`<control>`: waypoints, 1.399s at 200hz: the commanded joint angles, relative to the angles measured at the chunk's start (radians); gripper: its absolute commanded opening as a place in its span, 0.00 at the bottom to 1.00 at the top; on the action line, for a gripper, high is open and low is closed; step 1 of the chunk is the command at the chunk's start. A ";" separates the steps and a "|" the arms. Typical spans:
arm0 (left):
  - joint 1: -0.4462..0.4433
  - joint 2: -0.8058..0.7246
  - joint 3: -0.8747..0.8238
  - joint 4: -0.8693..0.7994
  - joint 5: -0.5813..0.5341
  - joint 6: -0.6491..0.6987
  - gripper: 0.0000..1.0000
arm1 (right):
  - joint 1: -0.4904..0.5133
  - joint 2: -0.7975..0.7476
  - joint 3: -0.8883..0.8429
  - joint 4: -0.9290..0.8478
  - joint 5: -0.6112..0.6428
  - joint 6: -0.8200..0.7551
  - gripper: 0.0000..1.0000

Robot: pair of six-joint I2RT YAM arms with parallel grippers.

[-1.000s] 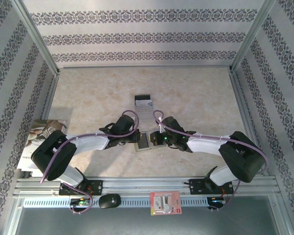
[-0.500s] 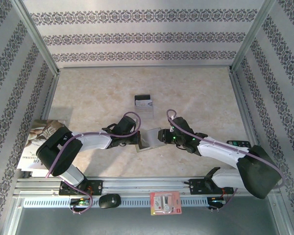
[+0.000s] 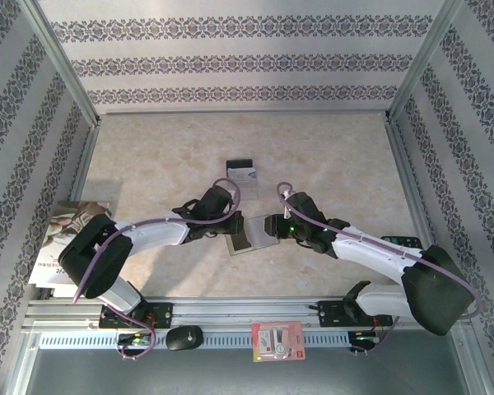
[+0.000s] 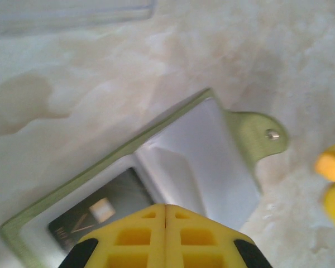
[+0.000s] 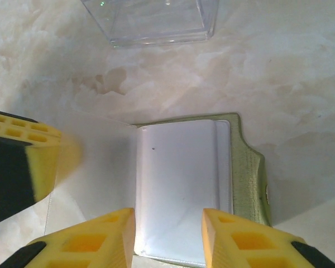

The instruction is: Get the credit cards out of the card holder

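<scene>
Overhead and wrist views of the bench [image 3: 148, 164]. The card holder [image 3: 249, 234] lies open and flat near the middle of the bench, a little toward the near edge, between the two grippers.

In the left wrist view you see its olive-green rim, a greyish pocket and a rounded tab with a metal stud [image 4: 273, 133]. A dark credit card [image 4: 100, 209] sits in the half on the other side of the fold.

Left gripper [image 4: 166, 234]: the fingers are pressed together with only a seam between them, above the holder. You cannot tell whether they touch it.

Right gripper [image 5: 167, 237]: the fingers are partly open, one at each side of the near end of the holder's pale panel [image 5: 176, 178]. You cannot judge contact here either. In the right wrist view, one yellow finger of the left gripper stands at the left, over the holder's other half.

A clear plastic box [image 3: 241, 170] stands just beyond the holder, toward the far edge. A red-and-white packet [image 3: 277, 340] lies at the near edge, and a printed booklet [image 3: 66, 243] at the left edge.
</scene>
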 commanded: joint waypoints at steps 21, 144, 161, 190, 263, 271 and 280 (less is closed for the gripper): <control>-0.069 0.086 0.098 -0.026 0.077 0.004 0.03 | -0.019 -0.074 -0.046 -0.035 0.074 -0.005 0.34; -0.088 0.221 0.202 0.014 0.141 -0.004 0.08 | -0.068 -0.259 -0.116 -0.051 0.063 0.001 0.35; -0.063 0.152 0.146 0.061 0.120 -0.028 0.12 | -0.066 -0.227 -0.103 -0.027 0.020 -0.007 0.36; -0.031 0.000 0.037 0.112 0.063 -0.052 0.15 | -0.042 -0.119 -0.046 0.021 -0.085 -0.034 0.33; 0.038 -0.171 -0.167 0.005 0.012 -0.010 0.24 | 0.077 0.268 0.113 0.085 -0.232 -0.042 0.26; 0.038 -0.161 -0.180 0.018 0.014 -0.012 0.26 | 0.078 0.290 0.110 0.086 -0.226 -0.032 0.25; 0.038 -0.150 -0.191 0.028 0.011 -0.011 0.28 | 0.079 0.307 0.105 0.076 -0.205 -0.019 0.24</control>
